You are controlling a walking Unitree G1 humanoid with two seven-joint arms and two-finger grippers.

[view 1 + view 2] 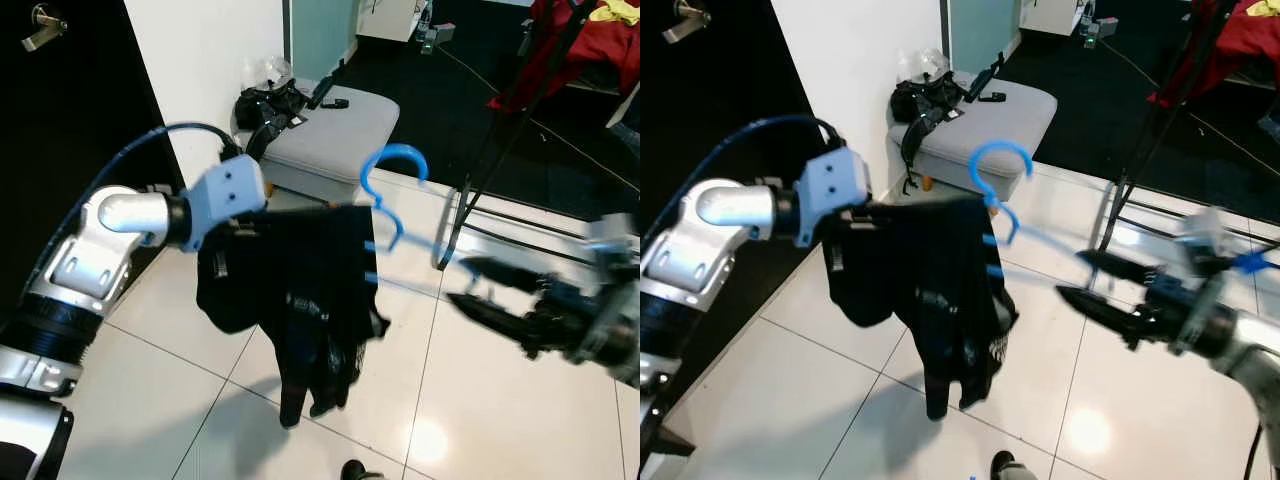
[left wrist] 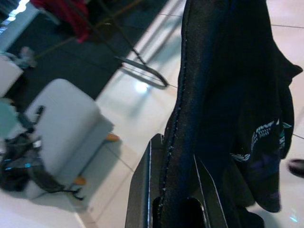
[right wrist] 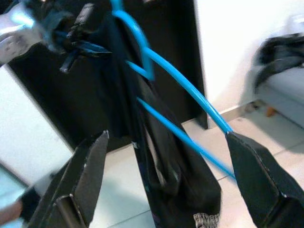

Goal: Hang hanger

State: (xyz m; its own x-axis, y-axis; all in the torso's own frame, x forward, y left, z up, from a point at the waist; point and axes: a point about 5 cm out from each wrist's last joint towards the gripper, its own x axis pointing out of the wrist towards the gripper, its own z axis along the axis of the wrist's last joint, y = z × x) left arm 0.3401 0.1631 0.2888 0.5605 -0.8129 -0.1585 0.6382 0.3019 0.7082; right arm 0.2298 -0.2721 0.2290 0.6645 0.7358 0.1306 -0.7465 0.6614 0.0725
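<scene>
A blue plastic hanger (image 1: 395,160) carries a black garment (image 1: 300,290) in mid-air over the tiled floor. My left gripper (image 2: 175,190) is shut on the garment's top edge at the hanger's left shoulder; the cloth hides its fingers in the eye views. My right gripper (image 1: 462,283) is open and points left at the hanger's bare right arm. In the right wrist view that blue arm (image 3: 180,85) runs between the spread fingers (image 3: 90,171), close to one of them. A dark clothes rack (image 1: 480,190) stands behind to the right.
A grey padded stool (image 1: 335,125) with a black bag (image 1: 265,105) on it sits against the white wall behind the hanger. A black door (image 1: 60,110) is at the left. Red clothes (image 1: 580,40) lie heaped behind the rack. A dark shoe tip (image 1: 352,470) shows below.
</scene>
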